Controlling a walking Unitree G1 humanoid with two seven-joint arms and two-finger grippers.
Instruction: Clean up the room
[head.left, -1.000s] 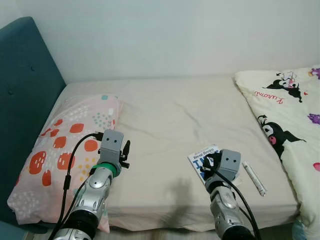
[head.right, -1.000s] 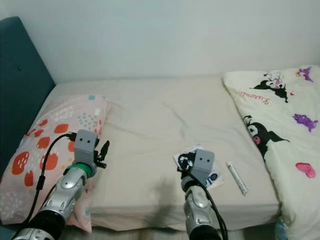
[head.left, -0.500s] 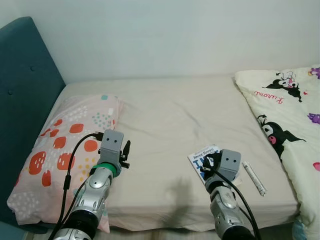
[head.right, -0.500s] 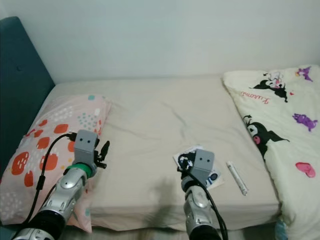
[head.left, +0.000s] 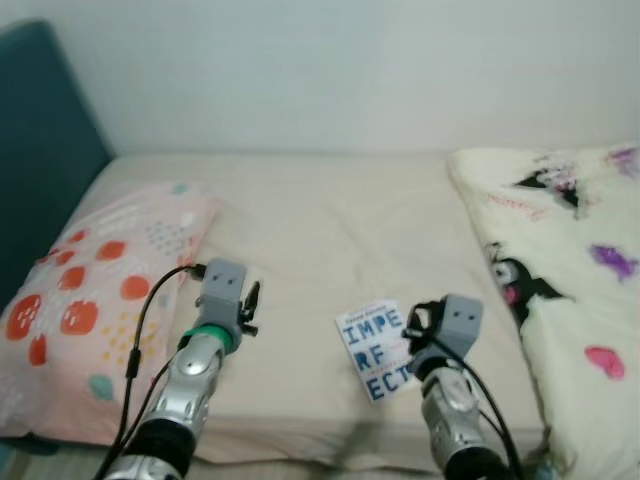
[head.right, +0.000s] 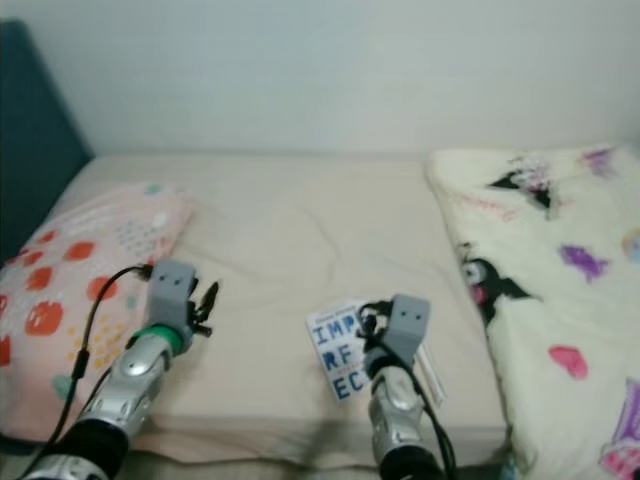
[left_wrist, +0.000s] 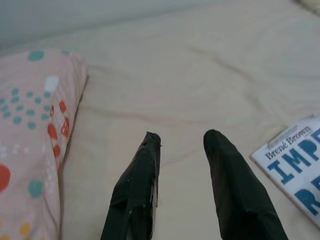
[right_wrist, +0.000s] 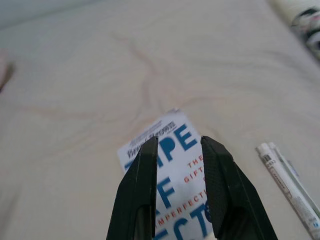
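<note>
White book (head.left: 375, 350) is showing big blue letters on the beige bed (head.left: 330, 230). Pink pillow (head.left: 90, 300) is wearing orange spots, teal dots.

bed (head.left: 320, 215), pillow (head.left: 90, 270), book (head.left: 375, 350), tube (right_wrist: 287, 185), blanket (head.left: 570, 260)

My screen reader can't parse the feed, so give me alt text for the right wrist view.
The right gripper, fingers open, hovers over a white book with blue lettering lying flat on the beige bed sheet. A white tube lies on the sheet beside the book, apart from it, and a corner of the patterned blanket shows at the frame's edge.
</note>
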